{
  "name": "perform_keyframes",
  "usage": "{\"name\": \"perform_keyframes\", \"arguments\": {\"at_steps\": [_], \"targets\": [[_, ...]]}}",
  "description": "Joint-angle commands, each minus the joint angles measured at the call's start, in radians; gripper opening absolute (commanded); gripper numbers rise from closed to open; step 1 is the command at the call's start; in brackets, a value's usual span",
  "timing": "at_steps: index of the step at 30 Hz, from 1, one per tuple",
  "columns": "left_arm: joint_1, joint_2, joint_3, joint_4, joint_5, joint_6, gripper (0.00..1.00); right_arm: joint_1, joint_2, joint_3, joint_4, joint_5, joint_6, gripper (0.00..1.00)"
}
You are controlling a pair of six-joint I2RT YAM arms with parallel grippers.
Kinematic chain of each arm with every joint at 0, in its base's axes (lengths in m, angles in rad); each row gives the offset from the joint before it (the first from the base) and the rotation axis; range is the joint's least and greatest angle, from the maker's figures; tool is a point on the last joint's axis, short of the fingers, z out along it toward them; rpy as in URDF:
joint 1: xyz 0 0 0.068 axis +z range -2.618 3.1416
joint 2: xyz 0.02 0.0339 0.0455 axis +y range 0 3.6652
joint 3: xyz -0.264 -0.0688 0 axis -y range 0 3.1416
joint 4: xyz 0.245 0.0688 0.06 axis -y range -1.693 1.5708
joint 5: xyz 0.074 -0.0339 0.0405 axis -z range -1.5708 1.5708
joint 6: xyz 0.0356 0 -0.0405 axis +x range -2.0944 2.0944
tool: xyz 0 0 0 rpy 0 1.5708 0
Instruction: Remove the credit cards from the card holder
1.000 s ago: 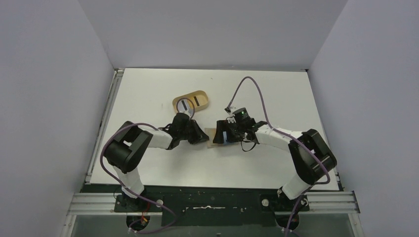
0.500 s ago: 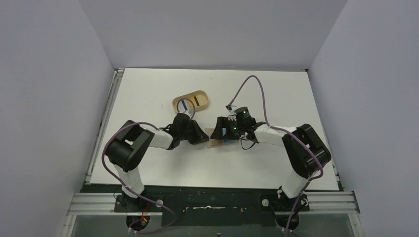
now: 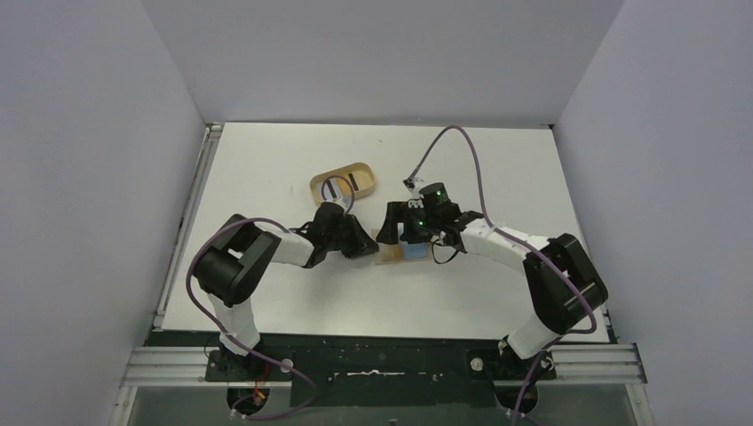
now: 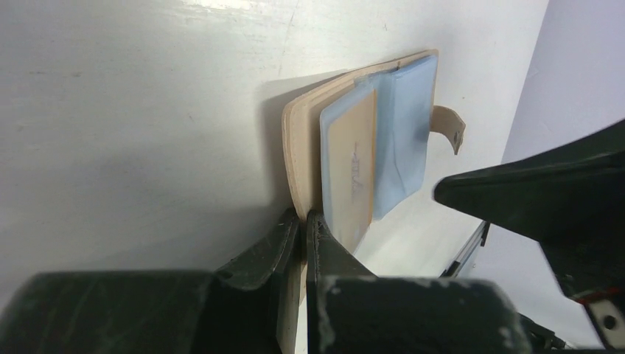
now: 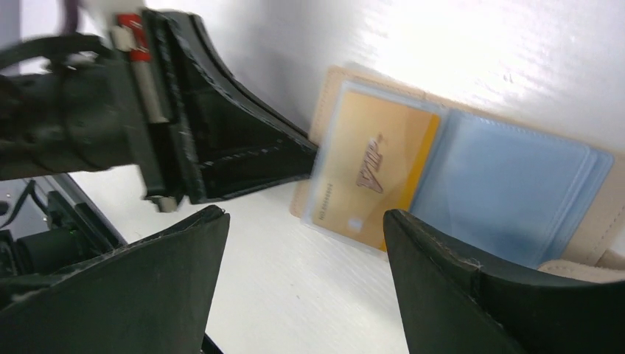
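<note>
The tan card holder lies open on the table between both arms. My left gripper is shut on the edge of its left cover. Inside, a clear sleeve holds a gold card, with light blue cards in sleeves beside it. They also show in the left wrist view, the gold card and the blue ones, with the snap tab at the far edge. My right gripper is open and empty, hovering just over the holder's near edge; in the top view it covers the holder's far part.
An oval tan wooden tray with small black and white items stands behind the left gripper. The white table is walled at the back and both sides. The two grippers are very close together.
My right gripper has shifted slightly toward the back, and more of the blue cards shows on the holder's right half. The left gripper has kept its hold.
</note>
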Motion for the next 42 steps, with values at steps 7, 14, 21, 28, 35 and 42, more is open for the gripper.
{"name": "perform_keyframes", "arguments": {"at_steps": [7, 14, 21, 28, 35, 42], "targets": [[-0.012, 0.046, 0.01, -0.107, -0.043, 0.06, 0.0, -0.029, 0.096, 0.041, 0.143, -0.057, 0.042, 0.79], [-0.012, 0.042, -0.005, -0.108, -0.047, 0.065, 0.0, -0.063, 0.161, -0.007, 0.207, -0.075, 0.043, 0.78], [-0.012, 0.049, -0.003, -0.105, -0.047, 0.063, 0.0, -0.079, 0.136, -0.036, 0.158, -0.048, 0.013, 0.78], [-0.012, 0.045, -0.007, -0.114, -0.053, 0.069, 0.0, -0.06, 0.101, -0.044, 0.057, 0.041, -0.034, 0.78], [-0.015, 0.053, -0.004, -0.112, -0.057, 0.066, 0.0, 0.027, 0.128, -0.005, -0.001, 0.113, -0.018, 0.79], [-0.019, 0.041, -0.006, -0.13, -0.065, 0.073, 0.0, 0.042, 0.151, -0.009, 0.067, 0.068, 0.082, 0.78]]}}
